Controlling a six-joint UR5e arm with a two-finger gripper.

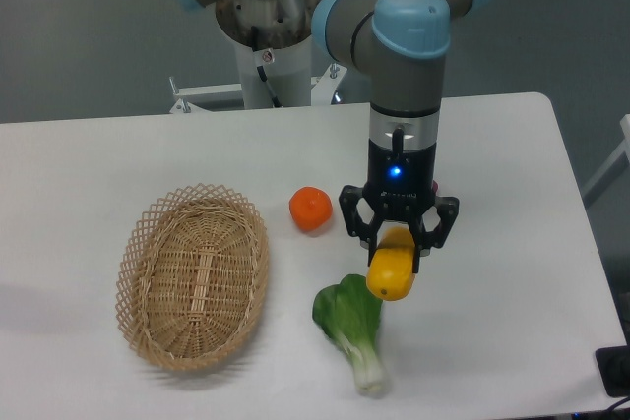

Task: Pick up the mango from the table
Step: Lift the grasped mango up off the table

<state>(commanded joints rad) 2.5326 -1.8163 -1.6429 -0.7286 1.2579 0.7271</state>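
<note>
The gripper pinches the single mango by its upper end, right of frame centre; the fruit hangs downward and appears clear of the white surface, so the pick looks nearly complete. Also visible: one orange, one leafy green lower centre, and one wicker basket at left.

The gripper is clamping the yellow mango at centre right of the frame, above the white table, beside the bok choy, orange and wicker basket.
</note>
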